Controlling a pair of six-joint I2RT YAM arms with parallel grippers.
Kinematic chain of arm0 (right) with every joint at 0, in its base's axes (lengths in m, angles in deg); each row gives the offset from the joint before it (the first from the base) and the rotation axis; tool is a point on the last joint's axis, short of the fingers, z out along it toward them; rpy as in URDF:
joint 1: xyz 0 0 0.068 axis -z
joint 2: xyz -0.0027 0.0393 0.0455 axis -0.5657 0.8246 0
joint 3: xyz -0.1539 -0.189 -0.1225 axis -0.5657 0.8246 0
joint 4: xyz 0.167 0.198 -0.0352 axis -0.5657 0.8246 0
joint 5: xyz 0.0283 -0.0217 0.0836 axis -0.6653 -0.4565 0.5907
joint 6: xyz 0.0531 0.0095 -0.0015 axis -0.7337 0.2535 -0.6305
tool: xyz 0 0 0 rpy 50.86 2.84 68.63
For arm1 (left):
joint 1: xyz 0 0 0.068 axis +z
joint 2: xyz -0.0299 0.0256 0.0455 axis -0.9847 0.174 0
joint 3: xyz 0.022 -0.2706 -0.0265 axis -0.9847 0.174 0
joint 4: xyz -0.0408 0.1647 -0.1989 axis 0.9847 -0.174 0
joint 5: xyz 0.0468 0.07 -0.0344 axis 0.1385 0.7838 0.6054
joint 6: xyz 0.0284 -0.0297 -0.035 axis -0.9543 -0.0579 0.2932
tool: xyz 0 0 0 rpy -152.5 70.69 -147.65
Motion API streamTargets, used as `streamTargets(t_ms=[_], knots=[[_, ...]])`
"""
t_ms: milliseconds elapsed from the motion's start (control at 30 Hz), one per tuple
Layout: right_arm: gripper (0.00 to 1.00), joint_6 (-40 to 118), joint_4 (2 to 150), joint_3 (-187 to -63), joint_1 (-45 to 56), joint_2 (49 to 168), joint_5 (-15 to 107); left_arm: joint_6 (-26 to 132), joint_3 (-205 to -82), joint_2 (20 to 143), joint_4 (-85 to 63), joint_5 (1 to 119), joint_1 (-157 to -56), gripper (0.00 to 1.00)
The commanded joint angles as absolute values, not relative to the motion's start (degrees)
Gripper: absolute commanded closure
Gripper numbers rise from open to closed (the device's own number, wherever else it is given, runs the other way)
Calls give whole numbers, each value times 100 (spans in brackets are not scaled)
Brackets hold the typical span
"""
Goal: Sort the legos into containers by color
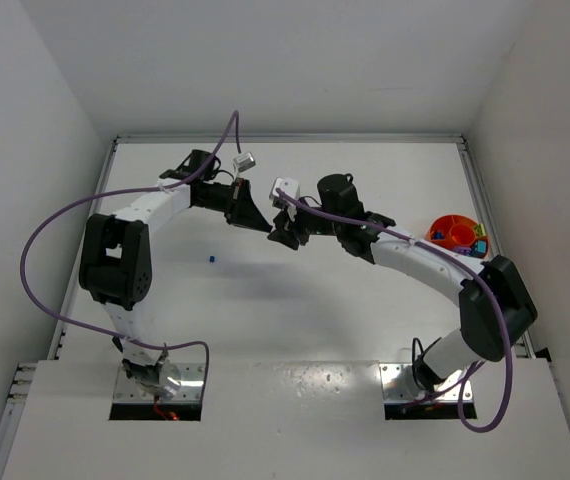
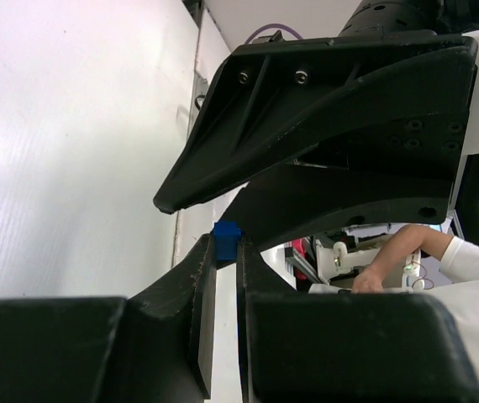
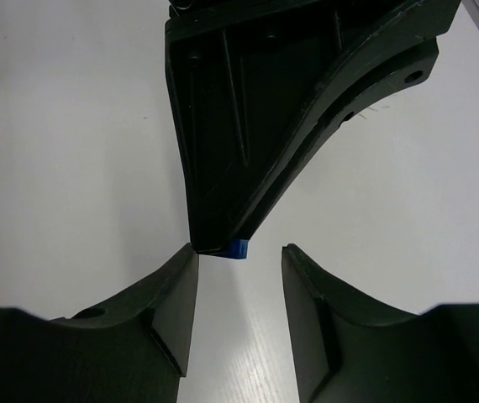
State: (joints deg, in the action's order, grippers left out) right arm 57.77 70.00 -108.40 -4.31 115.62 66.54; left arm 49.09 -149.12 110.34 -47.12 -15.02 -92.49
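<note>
Tabletop [image 1: 295,320] is carrying both arms, which are meeting mid-table. Near its right edge the orange tub [image 1: 453,230] is sitting with coloured bricks in it. The left gripper [image 2: 226,260] is pinching a blue brick [image 2: 227,239] in its nearly closed fingertips, holding it just above the right gripper [image 3: 239,260], whose jaws are standing apart, touching nothing. A second blue brick [image 1: 211,260] is lying loose on the table.

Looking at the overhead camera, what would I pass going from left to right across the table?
loose blue lego → left gripper → right gripper → orange tub
</note>
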Motion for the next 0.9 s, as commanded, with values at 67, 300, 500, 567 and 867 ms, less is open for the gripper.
streamTargets(t_ms=[67, 300, 500, 567, 867], knots=[[59, 5881, 6644, -11009, -466, 11440, 6525, 4829, -14998, 11027, -4665, -2100, -9299, 100], [59, 5829, 6644, -11009, -466, 11388, 6525, 4882, -14998, 11080, -4665, -2048, -9299, 100], [59, 5829, 6644, -11123, -466, 11335, 6525, 4934, -14998, 11185, -4665, -1995, -9299, 100], [59, 5767, 6644, -11123, -466, 11335, 6472, 4934, -14998, 11185, -4665, -1942, -9299, 100], [59, 5767, 6644, -11123, -466, 11282, 6472, 4934, -14998, 11291, -4665, -1890, -9299, 100]])
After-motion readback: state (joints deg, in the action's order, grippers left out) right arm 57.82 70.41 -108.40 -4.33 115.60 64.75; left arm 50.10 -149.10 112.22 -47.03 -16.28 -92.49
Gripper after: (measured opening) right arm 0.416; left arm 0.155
